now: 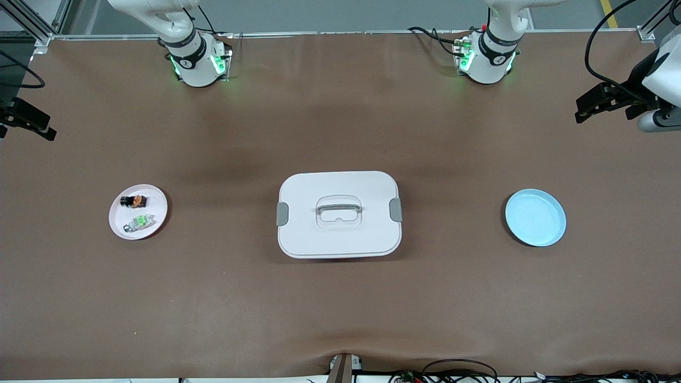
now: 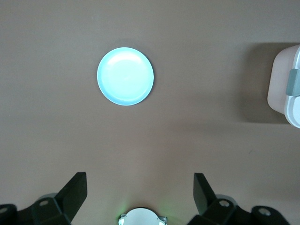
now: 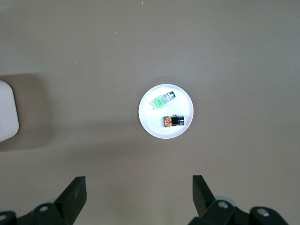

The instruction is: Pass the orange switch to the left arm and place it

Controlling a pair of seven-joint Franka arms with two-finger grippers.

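Observation:
The orange switch (image 1: 133, 201), small and black with orange marks, lies on a pink plate (image 1: 119, 226) toward the right arm's end of the table. It also shows in the right wrist view (image 3: 173, 121). The white box (image 1: 339, 234) with a grey handle stands at the table's middle. Both grippers are at the side edges of the front view. My right gripper (image 3: 139, 192) is open and empty, high over the table between its base and the pink plate (image 3: 147, 125). My left gripper (image 2: 139, 190) is open and empty, high over the table near a blue plate (image 2: 125, 76).
A clear switch with a green top (image 1: 139, 221) lies on the pink plate, nearer the front camera than the orange one. The empty blue plate (image 1: 535, 217) sits toward the left arm's end. My black grippers (image 1: 606, 100) stick in at both table ends.

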